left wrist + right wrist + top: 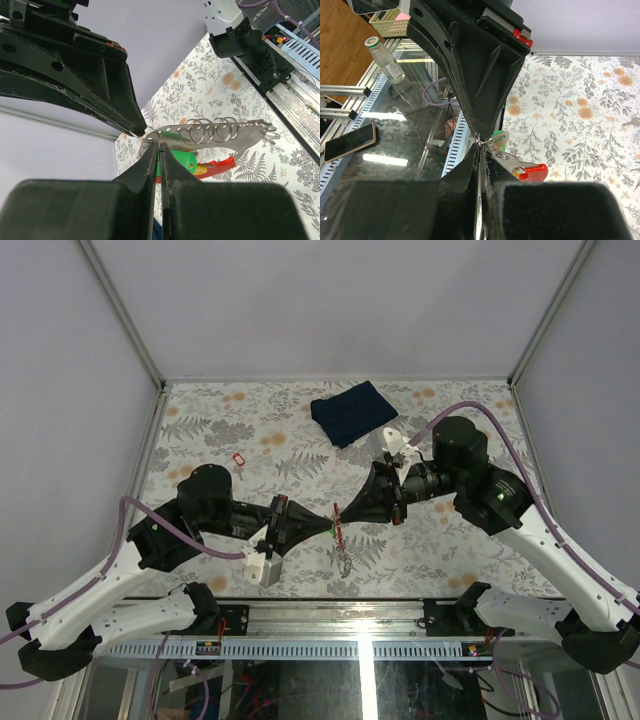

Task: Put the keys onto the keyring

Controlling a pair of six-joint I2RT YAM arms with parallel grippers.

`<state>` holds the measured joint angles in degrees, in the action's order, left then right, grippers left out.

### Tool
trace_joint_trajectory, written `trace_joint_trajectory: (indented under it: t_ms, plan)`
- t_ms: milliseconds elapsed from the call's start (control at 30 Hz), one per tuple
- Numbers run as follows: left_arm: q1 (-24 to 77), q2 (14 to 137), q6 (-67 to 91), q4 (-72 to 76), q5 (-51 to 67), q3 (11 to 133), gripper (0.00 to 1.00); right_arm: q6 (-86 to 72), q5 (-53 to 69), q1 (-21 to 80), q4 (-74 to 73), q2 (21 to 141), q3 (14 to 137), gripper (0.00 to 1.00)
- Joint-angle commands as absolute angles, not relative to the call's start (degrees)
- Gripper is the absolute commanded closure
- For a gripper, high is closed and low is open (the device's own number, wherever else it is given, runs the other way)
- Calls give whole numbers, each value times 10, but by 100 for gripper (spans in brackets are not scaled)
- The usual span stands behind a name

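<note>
Both grippers meet tip to tip above the table's front middle. My left gripper (331, 524) (160, 146) is shut on the green-headed key (182, 161). A yellow-headed key (200, 171) and a red plastic tag (222, 163) lie just behind the green one. My right gripper (339, 511) (480, 144) is shut on a thin silvery keyring (138, 133) at the end of a flat metal strip (235, 140) that carries several wire rings. The bunch (343, 556) hangs below the two tips, above the table.
A folded dark blue cloth (348, 412) lies at the back centre. A small red tag (238, 460) sits alone on the floral table, left of centre. The metal front rail (360, 612) runs just below the hanging bunch. Off the table, a bottle (385, 57) and a phone (347, 141).
</note>
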<state>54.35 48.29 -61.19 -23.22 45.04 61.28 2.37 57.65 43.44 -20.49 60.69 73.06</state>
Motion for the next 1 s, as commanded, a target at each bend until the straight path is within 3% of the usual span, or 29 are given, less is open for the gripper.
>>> trace_joint_trajectory:
  t_ms: [0, 500, 700, 967]
  plan:
    - [545, 486, -612, -242, 461, 628, 100, 11, 563, 429, -140, 581, 730, 100]
    - [545, 460, -559, -143, 426, 582, 100, -97, 483, 428, 73, 518, 626, 100]
    - [545, 446, -532, -91, 404, 559, 86, -130, 446, 429, 165, 495, 582, 100]
    - [545, 430, -469, -4, 381, 524, 83, -139, 426, 429, 225, 479, 552, 100]
